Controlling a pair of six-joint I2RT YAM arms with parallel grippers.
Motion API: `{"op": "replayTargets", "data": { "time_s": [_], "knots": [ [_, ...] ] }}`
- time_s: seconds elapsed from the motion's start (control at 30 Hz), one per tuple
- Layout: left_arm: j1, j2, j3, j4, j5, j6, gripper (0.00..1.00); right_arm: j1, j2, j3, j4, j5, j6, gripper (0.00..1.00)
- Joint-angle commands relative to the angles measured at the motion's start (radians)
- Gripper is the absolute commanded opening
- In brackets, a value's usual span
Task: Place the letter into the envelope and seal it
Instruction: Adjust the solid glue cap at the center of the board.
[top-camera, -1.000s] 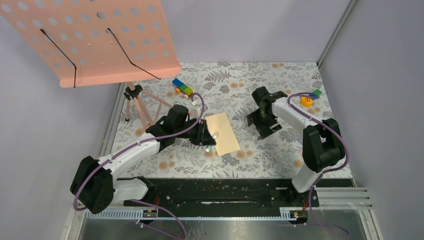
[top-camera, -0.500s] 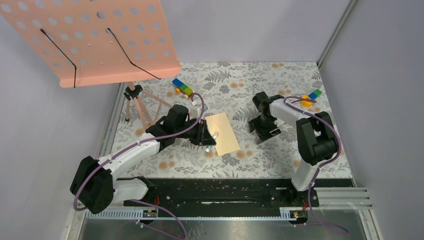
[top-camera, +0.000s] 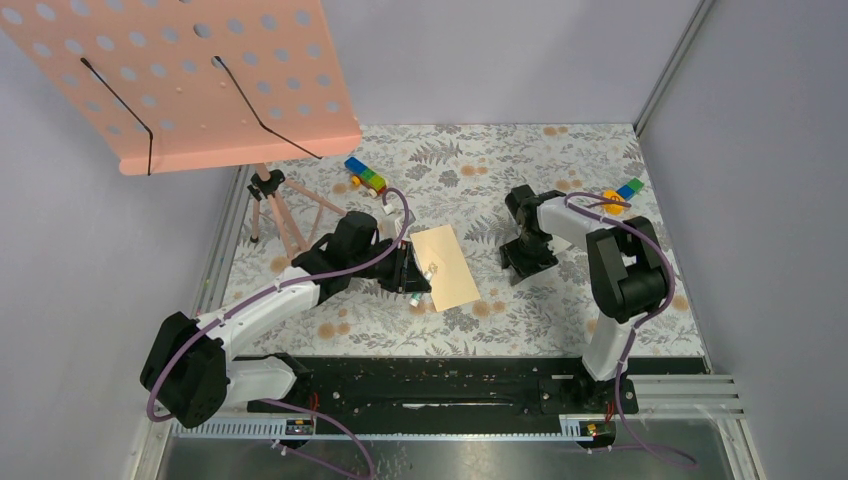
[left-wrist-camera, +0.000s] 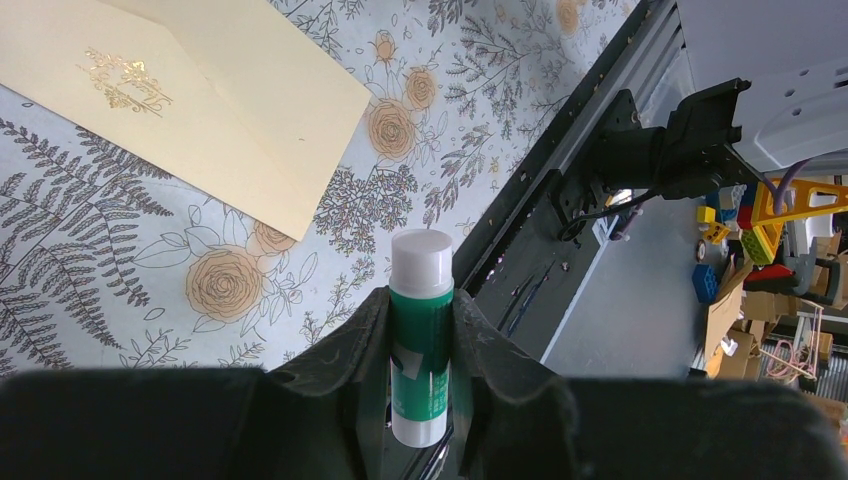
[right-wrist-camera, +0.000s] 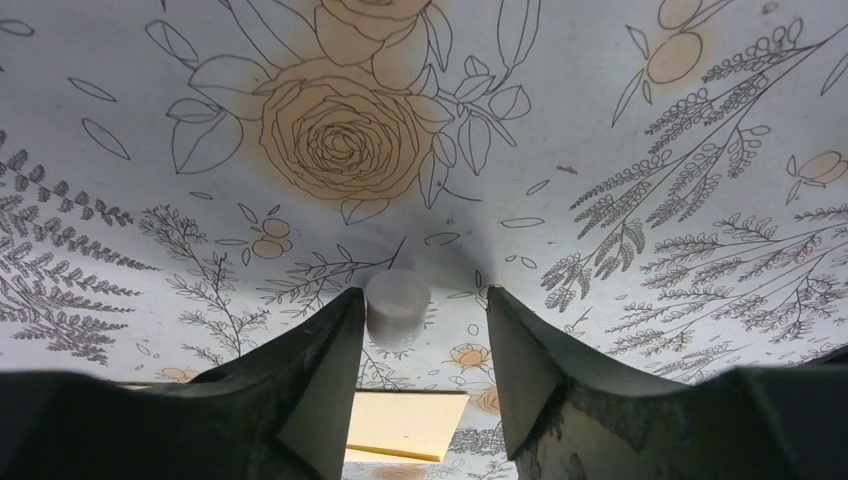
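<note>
Envelope (top-camera: 447, 266): tan oblong lying flat on the floral surface (top-camera: 480, 160), between the two arms and nearer the left one; a gold emblem shows on its upper face.
Letter: no separate paler sheet is in view; whether it sits inside the envelope cannot be told.
Left jaws: clenched on a green glue stick (left-wrist-camera: 421, 345), white end outward, held close by the envelope's left edge.
Right jaws: released, tips down at the surface on either side of a small pale round cap (right-wrist-camera: 397, 298), apart from the envelope.
Step, as I judge it: taking up the cap, likely the glue stick's own.
Doing it well: the cap sits nearer one finger, so centre on it first, or the squeeze will slide it sideways. Keep the tips low, press gently on the round wall, lift straight.
Risk: the cap may squirt out or tip over; the left arm should hold the stick level, off the paper.
</note>
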Motion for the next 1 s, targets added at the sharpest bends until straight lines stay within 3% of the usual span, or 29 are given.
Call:
{"op": "replayTargets", "data": {
  "time_s": [0.0, 0.2, 0.3, 0.53, 0.97],
  "knots": [
    [0.004, -0.027, 0.007, 0.038, 0.006, 0.015, 0.0, -0.012, 0.012, 0.029, -0.015, 0.0, 0.027, 0.53],
    [0.005, -0.018, 0.011, 0.041, 0.007, 0.015, 0.0, -0.015, 0.01, 0.026, -0.009, 0.001, 0.023, 0.41],
    [0.004, -0.016, 0.011, 0.041, 0.006, 0.013, 0.0, -0.019, 0.008, 0.023, 0.0, -0.008, 0.018, 0.26],
    [0.004, -0.017, 0.018, 0.041, 0.012, 0.005, 0.0, -0.033, -0.061, 0.021, 0.03, -0.043, -0.06, 0.24],
    [0.004, -0.035, 0.072, 0.025, 0.018, -0.01, 0.0, -0.096, -0.282, -0.122, 0.307, -0.625, -0.346, 0.24]
  ]
}}
